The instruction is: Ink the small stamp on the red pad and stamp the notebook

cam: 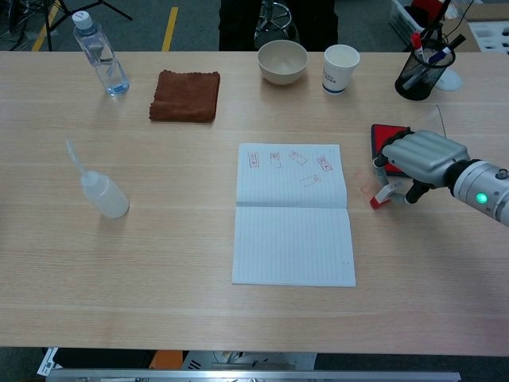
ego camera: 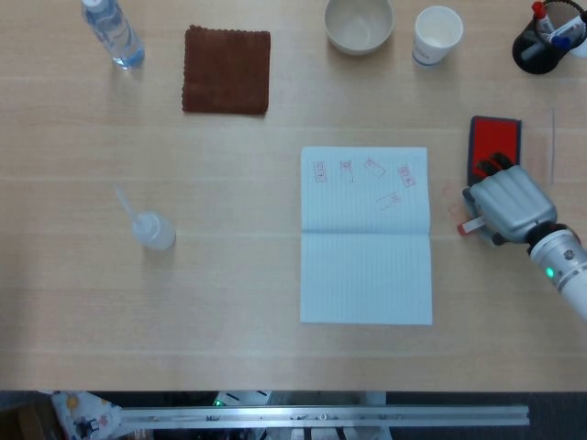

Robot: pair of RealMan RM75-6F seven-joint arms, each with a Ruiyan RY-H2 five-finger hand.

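- Overhead, the silver right hand (ego camera: 507,205), fingers curled, pinches a small red-tipped white stamp (ego camera: 469,225) between the open lined paper notebook (ego camera: 366,235) and red ink pad (ego camera: 494,144)
- Chest-on, stamp (cam: 380,198) low over the wooden table (cam: 159,231), right of notebook (cam: 293,215)

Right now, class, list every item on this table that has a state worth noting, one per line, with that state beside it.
notebook: open flat, red stamp marks on upper page
red ink pad: uncovered, partly hidden by the hand
small stamp: held by right hand, off the paper
bowl: upright, empty
paper cup: upright
water bottle: upright, capped
squeeze bottle: upright
brown cloth: folded flat
pen holder: upright, holding pens
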